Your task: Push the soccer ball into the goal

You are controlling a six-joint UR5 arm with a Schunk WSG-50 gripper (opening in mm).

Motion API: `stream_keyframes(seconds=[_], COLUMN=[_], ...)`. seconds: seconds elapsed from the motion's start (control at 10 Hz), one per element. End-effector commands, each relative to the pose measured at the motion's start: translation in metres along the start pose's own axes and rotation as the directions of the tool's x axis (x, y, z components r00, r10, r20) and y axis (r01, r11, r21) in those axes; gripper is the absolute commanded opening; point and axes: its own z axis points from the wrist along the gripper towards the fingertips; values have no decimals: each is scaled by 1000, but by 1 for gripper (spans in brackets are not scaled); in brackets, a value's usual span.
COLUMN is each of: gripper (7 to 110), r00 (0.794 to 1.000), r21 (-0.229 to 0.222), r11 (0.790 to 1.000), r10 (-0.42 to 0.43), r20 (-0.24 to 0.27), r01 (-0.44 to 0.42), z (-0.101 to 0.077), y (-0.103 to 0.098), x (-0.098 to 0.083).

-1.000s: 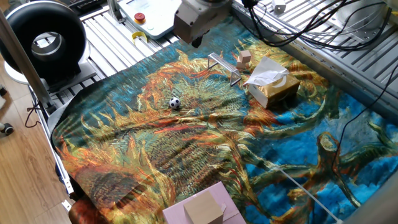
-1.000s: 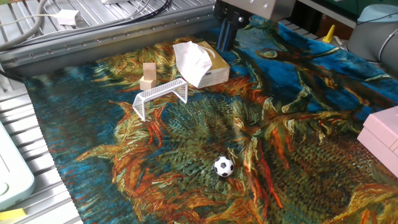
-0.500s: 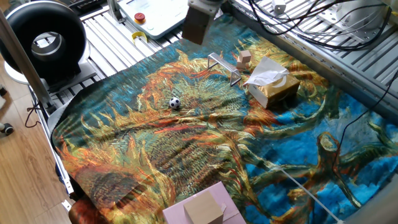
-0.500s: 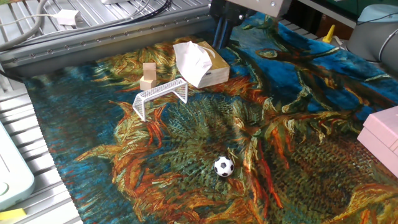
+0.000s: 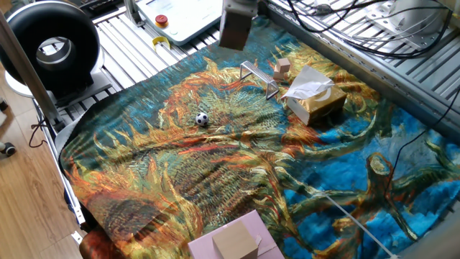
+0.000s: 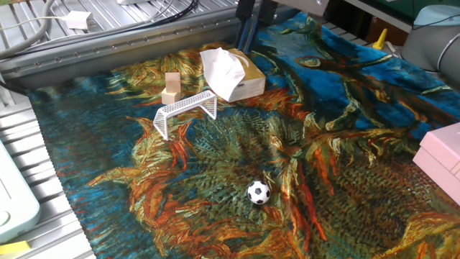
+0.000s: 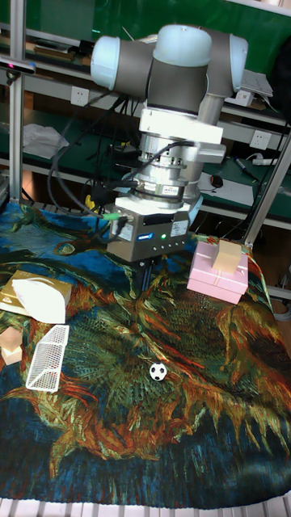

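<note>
The soccer ball (image 5: 202,119) (image 6: 259,192) (image 7: 158,371) lies on the painted cloth, well short of the goal's mouth. The goal (image 5: 259,78) (image 6: 185,111) (image 7: 47,358), a small silver frame with a mesh back, stands near the tissue box. My gripper (image 5: 236,29) (image 6: 246,29) (image 7: 145,279) hangs high above the cloth, away from both ball and goal. Its dark fingers show as a single stub pressed together, with nothing held. In both fixed views the picture's top edge cuts off most of the gripper.
A tan tissue box (image 5: 316,97) (image 6: 231,74) (image 7: 36,297) and a small wooden block (image 5: 281,67) (image 6: 172,87) stand right beside the goal. A pink box (image 5: 233,241) (image 6: 442,151) (image 7: 218,271) rests at the cloth's edge. Cables and metal rails border the cloth.
The gripper has turned nearly in place above the cloth. Ball and goal have not moved.
</note>
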Motion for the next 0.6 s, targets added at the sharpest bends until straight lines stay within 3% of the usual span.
stream_keyframes(seconds=[0.0, 0.5], gripper=[7, 7], r00=[966, 876], r21=[54, 183], r11=[964, 867], r10=[-260, -479], r20=[13, 46], r01=[259, 464], z=[-2, -3], y=[-12, -31], x=[-4, -16])
